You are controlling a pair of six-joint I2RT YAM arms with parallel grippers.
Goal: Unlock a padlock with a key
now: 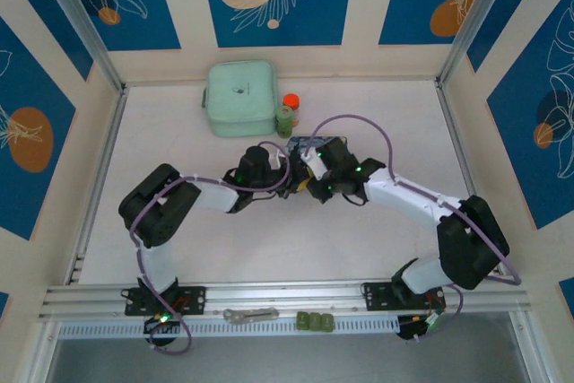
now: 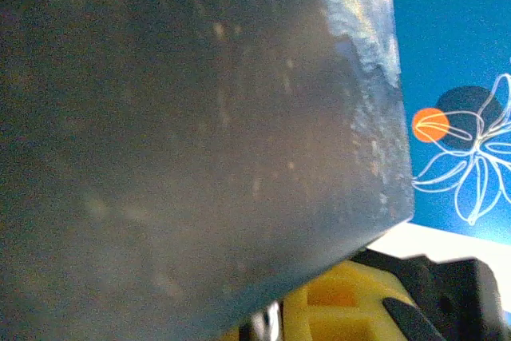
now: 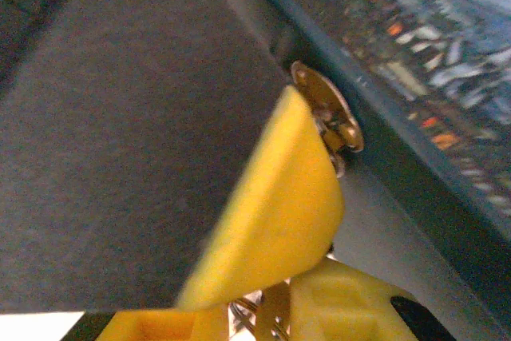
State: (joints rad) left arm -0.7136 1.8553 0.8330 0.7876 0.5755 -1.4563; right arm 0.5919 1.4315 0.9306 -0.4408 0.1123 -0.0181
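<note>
Left pincer [image 1: 287,168] clenched near box [image 3: 447,61]; right pincer [image 1: 314,164]: we cannot tell. Risk: 2 pincers crowd the brass fitting [image 3: 327,113], so key may slip.

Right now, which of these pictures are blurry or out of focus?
Top view: sharp, evenly lit. Left wrist view: a dark surface sits too close, out of focus; the wall print behind is crisp. Right wrist view: the yellow pad and blue box are soft.
</note>
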